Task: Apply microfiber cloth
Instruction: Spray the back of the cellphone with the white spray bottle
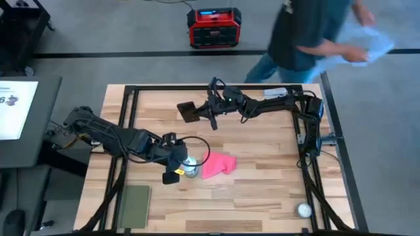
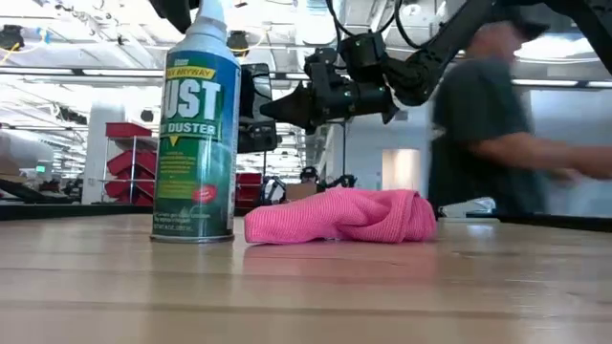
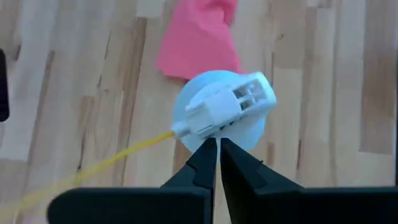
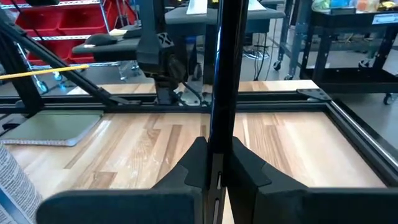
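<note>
The left end effector [image 1: 176,172] hangs low with fingers pressed together, while the right end effector [image 1: 209,109] is raised, clamped shut.

My view: wooden surface [image 1: 262,190], dust-remover spray can [image 2: 196,124] standing upright at centre left, dull green pad [image 1: 134,206] lower left, small white ball [image 1: 304,210] lower right, red box [image 1: 214,27] on floor at top, person [image 1: 308,33] walking upper right.

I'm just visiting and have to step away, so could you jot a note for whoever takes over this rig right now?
Left gripper: fingers shut, empty, just above the duster can.
Right gripper: raised over the table's far side, fingers shut on the black phone.
Microfiber cloth: crumpled on the table, right beside the can.
Done: phone lifted.
Left: pick up the cloth and wipe the phone.
</note>
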`<control>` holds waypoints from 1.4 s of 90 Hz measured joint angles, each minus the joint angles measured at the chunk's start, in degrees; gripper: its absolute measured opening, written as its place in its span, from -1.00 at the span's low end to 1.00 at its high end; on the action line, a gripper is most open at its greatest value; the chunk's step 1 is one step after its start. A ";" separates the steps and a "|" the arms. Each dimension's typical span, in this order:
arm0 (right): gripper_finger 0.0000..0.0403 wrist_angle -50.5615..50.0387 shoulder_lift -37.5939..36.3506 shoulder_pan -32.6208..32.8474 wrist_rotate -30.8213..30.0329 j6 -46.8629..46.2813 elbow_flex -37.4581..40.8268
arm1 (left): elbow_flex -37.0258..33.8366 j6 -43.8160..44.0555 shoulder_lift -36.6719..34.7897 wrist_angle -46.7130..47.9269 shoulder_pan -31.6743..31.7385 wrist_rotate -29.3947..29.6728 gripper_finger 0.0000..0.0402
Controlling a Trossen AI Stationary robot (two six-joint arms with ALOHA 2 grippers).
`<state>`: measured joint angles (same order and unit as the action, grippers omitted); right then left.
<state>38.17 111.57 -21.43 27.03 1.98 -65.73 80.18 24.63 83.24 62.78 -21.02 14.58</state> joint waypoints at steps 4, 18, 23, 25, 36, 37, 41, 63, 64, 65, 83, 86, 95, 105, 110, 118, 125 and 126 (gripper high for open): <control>-0.91 0.00 0.00 0.00 0.02 0.00 0.00 | -0.01 -0.81 0.00 -0.02 0.28 0.03 -1.00; -0.91 0.00 0.00 0.00 0.01 0.00 0.00 | 0.00 -3.49 0.00 -0.09 1.61 0.10 -1.00; -0.91 0.00 0.00 0.01 0.02 0.00 0.00 | 0.00 -4.15 0.00 -0.17 1.95 0.12 -1.00; -0.91 -0.01 0.01 0.02 0.02 0.00 0.00 | 0.00 -4.44 0.00 -0.22 2.09 0.12 -1.00; -0.91 0.00 0.02 0.00 0.01 0.00 0.00 | -0.02 -5.95 -0.18 -0.19 2.60 0.11 -1.00; -0.91 0.00 0.02 0.00 0.01 0.00 0.00 | -0.02 -6.02 -0.26 -0.19 2.62 0.10 -1.00; -0.91 -0.02 0.02 -0.07 0.01 0.00 0.00 | -0.02 -6.26 -0.69 -0.20 2.67 0.03 -1.00; -0.91 -0.02 0.02 -0.04 -0.01 0.00 0.00 | 1.67 -7.72 -6.24 2.72 2.89 1.28 -1.00; -0.91 -0.02 0.03 -0.04 -0.01 0.00 0.00 | 1.87 -8.03 -6.48 2.83 2.98 1.46 -1.00; -0.91 -0.02 0.04 -0.04 -0.01 0.00 0.00 | 2.05 -8.39 -6.69 2.94 3.09 1.62 -1.00; -0.91 0.01 0.07 -0.88 -1.98 0.04 0.00 | 3.69 -16.98 -8.26 3.26 8.27 -1.50 -1.00; -0.91 0.09 0.07 -1.14 -2.48 0.08 0.00 | 3.69 -18.18 -8.20 3.34 9.57 -3.31 -1.00; -0.91 0.64 0.07 -1.84 -3.38 0.19 0.00 | 3.74 -21.96 -7.41 2.90 12.81 -7.04 -1.00; -0.91 0.60 0.07 -2.45 -3.38 0.00 0.00 | 3.74 -24.89 -6.24 2.33 15.13 -11.26 -1.00; -0.91 0.59 0.07 -2.45 -3.39 0.00 0.00 | 3.76 -25.69 -5.54 1.71 15.86 -13.54 -1.00; -0.91 0.60 0.07 -2.43 -3.37 0.00 0.01 | 3.76 -25.93 -3.51 1.82 16.22 -15.95 -1.00; -0.91 0.59 0.07 -2.43 -3.28 0.00 0.02 | 3.74 -25.98 -2.13 2.26 16.16 -16.15 -1.00; -0.91 0.59 0.07 -2.43 -3.28 0.00 0.02 | 3.74 -25.97 -1.99 2.24 16.15 -16.16 -1.00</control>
<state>38.76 111.63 -23.86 23.75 1.98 -65.71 83.92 -1.34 81.26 65.03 -4.86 -1.58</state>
